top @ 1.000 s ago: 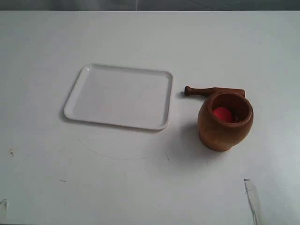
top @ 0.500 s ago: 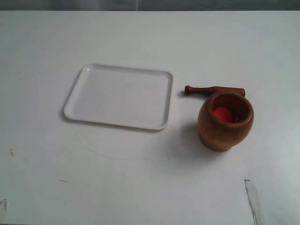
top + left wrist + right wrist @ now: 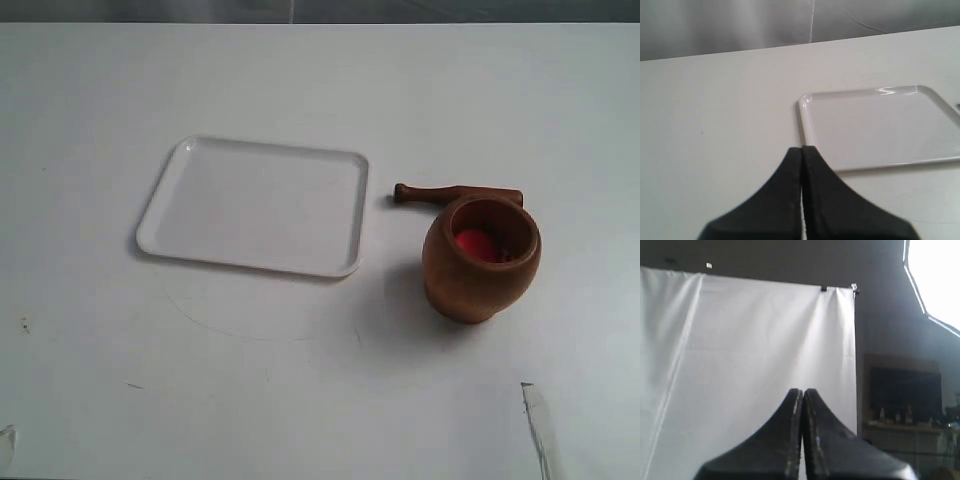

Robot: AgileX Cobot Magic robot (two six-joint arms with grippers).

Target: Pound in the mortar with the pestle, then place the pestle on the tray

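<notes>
- pestle, a slim dark reddish-brown wooden club, is lying flat on the plain white worktop. it is sitting just behind the rounded brown wooden mortar, with its small knob pointing toward the flat white rectangular plastic tray. its thick end is hiding behind the mortar's rim, so i cannot tell whether the two are touching.
- nothing is being held: the left claw is hanging with its black fingers pressed together near a corner of the tray, and the right claw is likewise pressed together, facing a pale backdrop and not the worktop.
- the likeliest trouble, as i am judging it, is the tight spot. a finger coming down on the mortar's side of the pestle is risking a knock that shoves or tips the pot.
- a claw arriving without spreading first is risking pushing the round club away, and it is looking free to roll.
- a pinch near the thin knob end is risking the heavy end drooping or swinging during the lift.
- a small red lump is sitting inside the mortar. with nothing steadying the pot, off-centre pounding is risking the pot skating across the worktop or the lump hopping out.
- the tray is lying well apart from the mortar, so a loose grip is risking a drop on the way across.
</notes>
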